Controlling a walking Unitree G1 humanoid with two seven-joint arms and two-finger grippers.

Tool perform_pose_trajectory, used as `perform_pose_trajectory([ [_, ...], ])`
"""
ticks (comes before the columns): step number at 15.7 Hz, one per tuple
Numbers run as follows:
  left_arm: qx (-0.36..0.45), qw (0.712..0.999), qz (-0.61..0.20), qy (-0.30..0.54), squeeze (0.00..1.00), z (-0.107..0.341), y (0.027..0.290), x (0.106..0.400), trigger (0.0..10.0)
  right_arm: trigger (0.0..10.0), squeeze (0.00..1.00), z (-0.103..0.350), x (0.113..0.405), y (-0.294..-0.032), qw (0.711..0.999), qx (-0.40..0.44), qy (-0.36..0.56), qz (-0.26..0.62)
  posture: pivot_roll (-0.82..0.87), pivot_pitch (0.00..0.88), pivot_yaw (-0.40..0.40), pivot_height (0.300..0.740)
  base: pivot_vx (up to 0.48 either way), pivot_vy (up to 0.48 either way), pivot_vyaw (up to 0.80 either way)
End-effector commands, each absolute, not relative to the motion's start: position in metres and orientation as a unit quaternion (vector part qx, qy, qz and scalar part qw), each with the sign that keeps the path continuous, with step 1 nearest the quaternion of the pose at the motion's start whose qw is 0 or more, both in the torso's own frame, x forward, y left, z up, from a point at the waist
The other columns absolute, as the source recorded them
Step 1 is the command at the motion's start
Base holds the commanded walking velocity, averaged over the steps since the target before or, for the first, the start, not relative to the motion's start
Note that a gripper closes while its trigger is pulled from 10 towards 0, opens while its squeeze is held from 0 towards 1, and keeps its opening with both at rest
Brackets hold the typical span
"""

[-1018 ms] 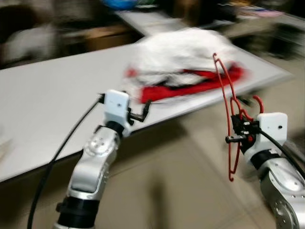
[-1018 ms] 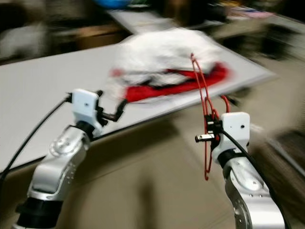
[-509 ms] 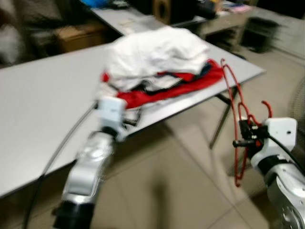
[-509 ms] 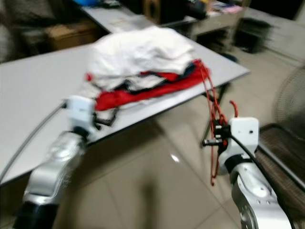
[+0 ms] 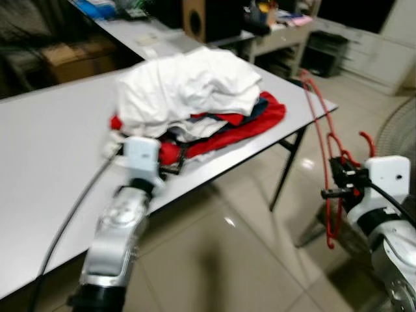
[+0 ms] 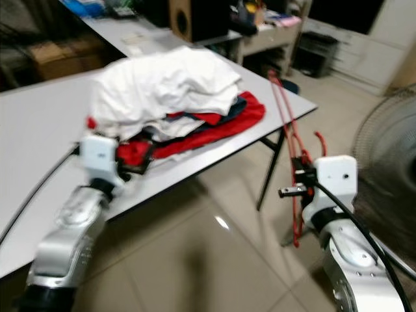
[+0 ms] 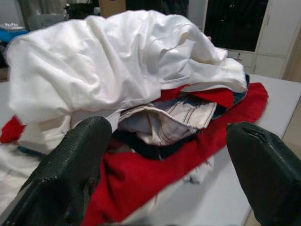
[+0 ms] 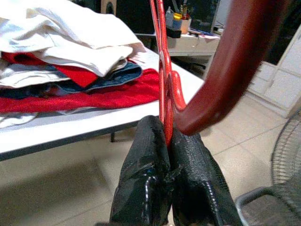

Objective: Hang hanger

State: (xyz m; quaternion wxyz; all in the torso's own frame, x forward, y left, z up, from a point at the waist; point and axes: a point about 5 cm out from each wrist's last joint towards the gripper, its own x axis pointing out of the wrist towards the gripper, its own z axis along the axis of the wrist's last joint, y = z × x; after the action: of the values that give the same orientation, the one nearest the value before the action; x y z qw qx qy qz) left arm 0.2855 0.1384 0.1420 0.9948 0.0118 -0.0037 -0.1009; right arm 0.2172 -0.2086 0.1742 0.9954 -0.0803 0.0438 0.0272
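White laminate forms the long counter [image 5: 52, 149], which carries a heap of white and red clothes [image 5: 188, 97]. Off its corner, over the tiled floor, the right claw [image 5: 338, 188] is clenched on a thin red wire hanger [image 5: 318, 123], held upright. The left claw [image 7: 164, 174], spread wide, points at the heap. No rail is visible, so hanging seems yet to come.

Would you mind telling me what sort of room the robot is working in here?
Probably a workroom or office used for laundry: a long grey table bears a pile of clothes, cluttered desks stand behind, and a floor fan is nearby.
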Motion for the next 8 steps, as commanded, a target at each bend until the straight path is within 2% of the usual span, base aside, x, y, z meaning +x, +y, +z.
perform_pose_trajectory([
  [1,0.005,0.993,-0.114,-0.02,0.6,0.148,0.127,0.287,10.0,10.0,0.0,0.18,0.216,-0.212,0.995,-0.092,0.033,0.033,-0.21,0.0,-0.021,0.74,0.349,0.0,0.0],
  [5,0.013,0.992,-0.122,-0.039,0.59,0.159,0.127,0.292,10.0,10.0,0.0,0.183,0.22,-0.215,0.994,-0.097,0.023,0.042,-0.21,0.0,-0.015,0.74,0.346,0.0,0.0],
  [8,0.019,0.99,-0.132,-0.048,0.59,0.165,0.125,0.302,10.0,10.0,0.0,0.182,0.22,-0.216,0.992,-0.11,0.024,0.055,-0.2,0.0,0.018,0.74,0.34,0.0,0.0],
])
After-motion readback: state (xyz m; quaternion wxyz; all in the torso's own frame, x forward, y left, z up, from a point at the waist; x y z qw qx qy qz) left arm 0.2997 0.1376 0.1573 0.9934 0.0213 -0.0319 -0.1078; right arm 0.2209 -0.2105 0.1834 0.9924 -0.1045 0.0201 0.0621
